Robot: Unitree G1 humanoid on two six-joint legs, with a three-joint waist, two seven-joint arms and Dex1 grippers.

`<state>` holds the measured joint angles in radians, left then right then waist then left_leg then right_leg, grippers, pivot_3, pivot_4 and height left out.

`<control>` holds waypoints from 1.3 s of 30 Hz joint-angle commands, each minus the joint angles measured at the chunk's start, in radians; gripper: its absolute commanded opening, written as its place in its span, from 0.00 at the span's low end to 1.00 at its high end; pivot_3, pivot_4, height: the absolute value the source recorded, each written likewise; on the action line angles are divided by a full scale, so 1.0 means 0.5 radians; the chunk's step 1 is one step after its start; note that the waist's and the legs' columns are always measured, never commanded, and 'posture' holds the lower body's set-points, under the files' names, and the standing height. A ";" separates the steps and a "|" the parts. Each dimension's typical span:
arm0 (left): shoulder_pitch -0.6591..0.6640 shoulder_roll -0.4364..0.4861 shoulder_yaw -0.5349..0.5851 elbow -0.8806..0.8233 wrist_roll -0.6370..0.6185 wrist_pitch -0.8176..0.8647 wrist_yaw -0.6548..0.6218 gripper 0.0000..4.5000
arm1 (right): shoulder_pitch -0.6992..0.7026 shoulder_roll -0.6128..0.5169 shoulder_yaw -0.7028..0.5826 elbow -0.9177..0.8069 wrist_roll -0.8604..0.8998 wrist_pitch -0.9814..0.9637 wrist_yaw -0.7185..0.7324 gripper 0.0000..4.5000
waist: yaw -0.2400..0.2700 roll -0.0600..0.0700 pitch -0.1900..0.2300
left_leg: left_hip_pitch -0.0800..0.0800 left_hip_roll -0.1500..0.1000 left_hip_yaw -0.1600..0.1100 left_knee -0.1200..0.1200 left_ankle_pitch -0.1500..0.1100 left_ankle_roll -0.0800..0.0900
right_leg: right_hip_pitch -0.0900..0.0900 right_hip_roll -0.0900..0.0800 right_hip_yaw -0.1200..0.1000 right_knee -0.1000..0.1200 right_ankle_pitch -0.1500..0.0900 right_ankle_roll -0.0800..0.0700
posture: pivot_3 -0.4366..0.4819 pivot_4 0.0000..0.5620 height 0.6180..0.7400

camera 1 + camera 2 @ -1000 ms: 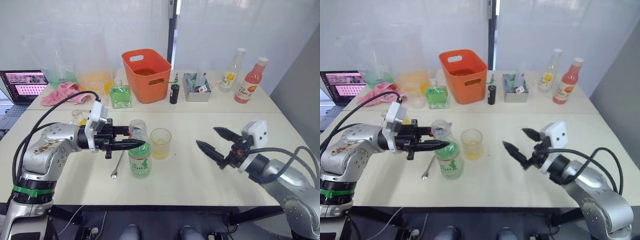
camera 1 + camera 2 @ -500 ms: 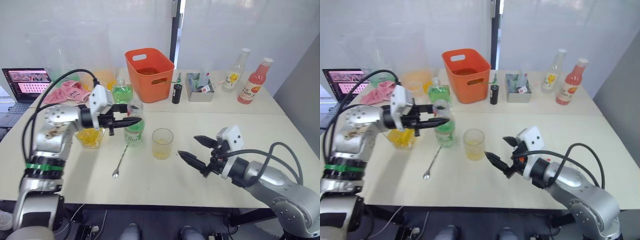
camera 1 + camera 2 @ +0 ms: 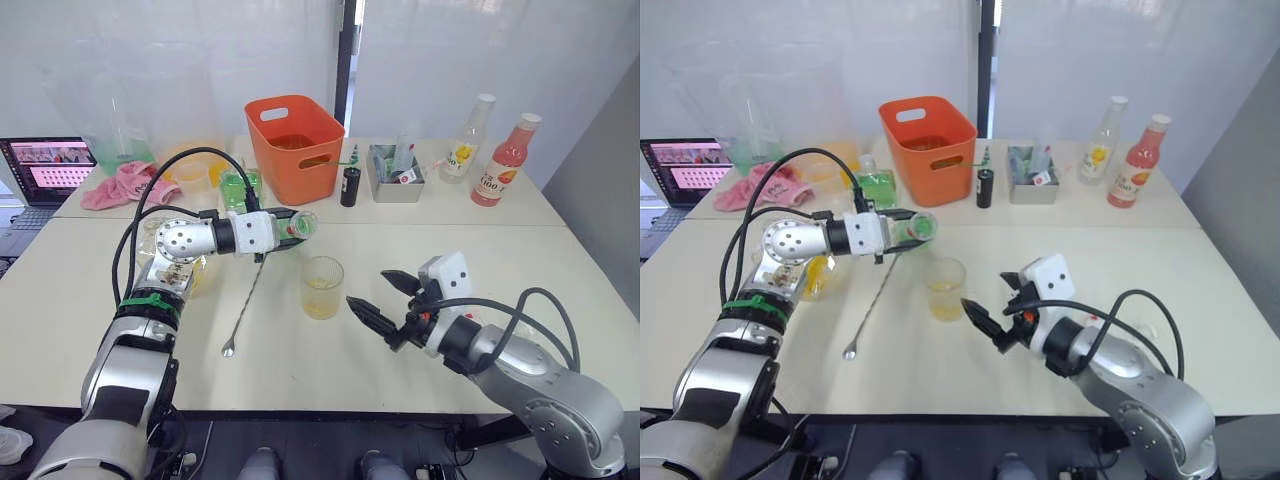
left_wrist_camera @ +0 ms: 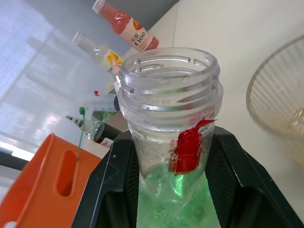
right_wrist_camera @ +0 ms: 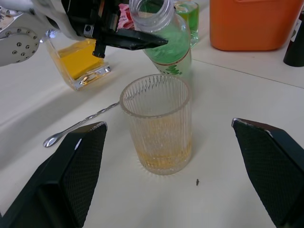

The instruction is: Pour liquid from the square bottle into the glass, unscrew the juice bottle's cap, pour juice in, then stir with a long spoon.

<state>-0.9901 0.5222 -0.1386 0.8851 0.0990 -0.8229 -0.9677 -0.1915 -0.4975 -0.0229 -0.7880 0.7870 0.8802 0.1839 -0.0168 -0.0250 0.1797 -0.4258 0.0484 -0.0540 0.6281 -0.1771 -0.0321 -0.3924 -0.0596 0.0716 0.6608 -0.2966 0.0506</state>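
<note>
Table [image 3: 420,365] surface between the glass [image 3: 322,287] and the right gripper [image 3: 383,298] is bare; that gripper, fingers spread wide, has an unobstructed line to the glass. Directly above and behind the glass the approach is taken up by the juice bottle [image 3: 288,226], tilted mouth-first toward the glass and clamped in the left gripper [image 3: 275,220]. On the glass's left the spoon [image 3: 243,307] lies diagonally across the table, and the square bottle [image 5: 83,61] stands beyond it. The back of the table is crowded: orange bin [image 3: 293,148], grey tray [image 3: 393,172], two bottles [image 3: 483,150] at right.
</note>
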 commanded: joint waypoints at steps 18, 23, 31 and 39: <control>-0.275 0.097 -0.251 0.378 0.780 -0.692 1.075 0.39 | -0.065 0.056 0.021 -0.076 -0.012 -0.018 -0.068 0.99 | 0.002 0.000 0.000 | 0.000 -0.001 -0.001 0.000 0.000 0.000 | 0.000 0.000 0.000 0.004 0.000 0.001 | 0.48 0.27 0.99; -0.313 0.131 -0.321 0.372 0.955 -0.766 1.320 0.39 | -0.043 0.064 0.022 -0.082 -0.017 -0.028 -0.069 0.99 | 0.005 0.000 0.000 | 0.000 -0.001 -0.001 0.000 0.000 0.000 | 0.000 0.000 0.000 0.004 0.000 0.001 | 0.48 0.27 0.99; -0.360 0.181 -0.441 0.385 1.170 -0.804 1.608 0.39 | -0.035 0.083 0.016 -0.093 -0.014 -0.015 -0.082 0.99 | 0.004 0.000 0.000 | 0.000 -0.001 0.000 0.000 0.000 -0.001 | 0.000 0.000 0.000 0.004 0.000 0.001 | 0.48 0.27 0.99; -0.406 0.207 -0.544 0.362 1.354 -0.816 1.880 0.39 | -0.030 0.087 0.008 -0.100 -0.008 -0.011 -0.092 0.99 | 0.004 0.000 0.000 | 0.000 -0.001 -0.001 0.000 0.001 -0.001 | 0.000 0.000 0.000 0.005 0.000 0.001 | 0.48 0.27 0.99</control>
<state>-1.1410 0.6078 -0.4180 1.1037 0.7785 -1.2154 -0.0834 -0.1998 -0.4583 -0.0080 -0.7972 0.7806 0.8859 0.1398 -0.0148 -0.0252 0.1798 -0.4256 0.0477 -0.0543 0.6283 -0.1768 -0.0326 -0.3925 -0.0599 0.0714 0.6632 -0.2967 0.0510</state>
